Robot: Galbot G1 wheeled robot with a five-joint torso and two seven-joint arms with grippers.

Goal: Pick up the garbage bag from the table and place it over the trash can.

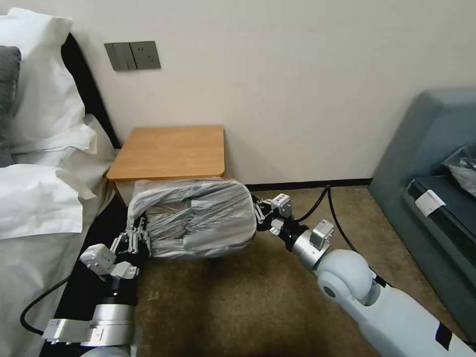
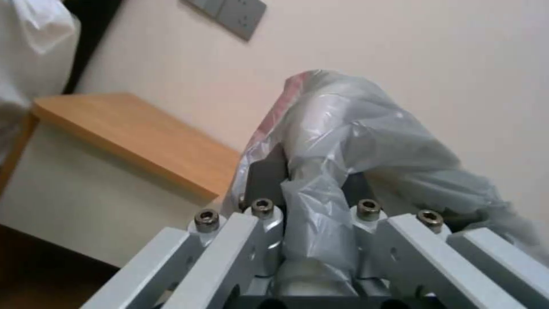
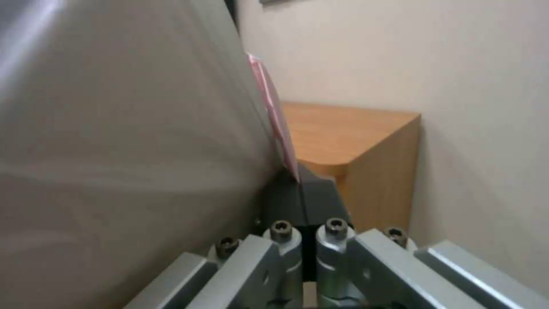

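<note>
You've got the garbage bag (image 1: pixel 198 218) stretched wide btwn both grippers, held in the air just in front of the tabletop (image 1: pixel 171 151) edge. Left gripper (image 1: pixel 136 238) is clamped on the bag's left end, w/ plastic bunched btwn its fingers (image 2: pixel 260 193). Right gripper (image 1: pixel 259 214) is pinched tight on the bag's pink edge (image 3: pixel 274 120). Tabletop sits just beyond both grippers, against the wall (image 1: pixel 297 74).

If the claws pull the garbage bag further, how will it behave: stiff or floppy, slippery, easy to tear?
The garbage bag is probably floppy: it creases and bunches where the left claw clamps it. It looks thin and translucent, so hard pulling between the left claw and the right claw might tear it. Its glossy surface suggests that it could slip.
</note>
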